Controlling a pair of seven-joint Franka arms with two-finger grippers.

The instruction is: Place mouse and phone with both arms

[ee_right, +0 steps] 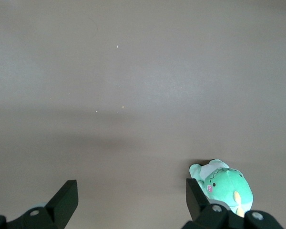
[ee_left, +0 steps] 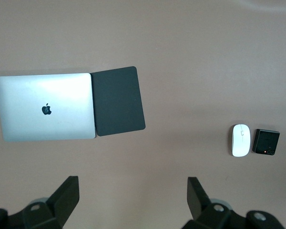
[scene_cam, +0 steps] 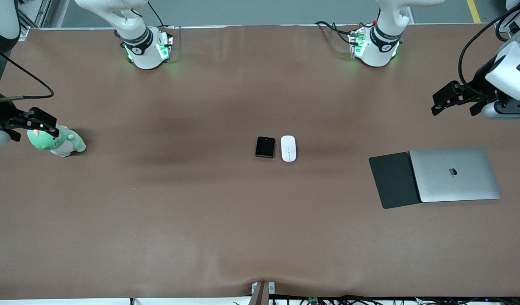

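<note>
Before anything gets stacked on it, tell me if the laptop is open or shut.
Shut. The laptop lies flat with its silver lid and logo facing up, no screen or keyboard showing, beside the mouse pad.

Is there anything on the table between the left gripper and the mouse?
Nothing visible does. The left gripper hangs open at its end of the table; bare table lies between it and the mouse. The laptop and mouse pad sit nearer the front camera, off that path.

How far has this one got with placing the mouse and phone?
Nothing looks done yet. The mouse and phone lie side by side mid-table, untouched, away from the mouse pad and laptop. In hand: nothing; the left gripper and the right gripper, over a green plush toy, hang open at the table's ends. Both pickups and placements remain.
</note>
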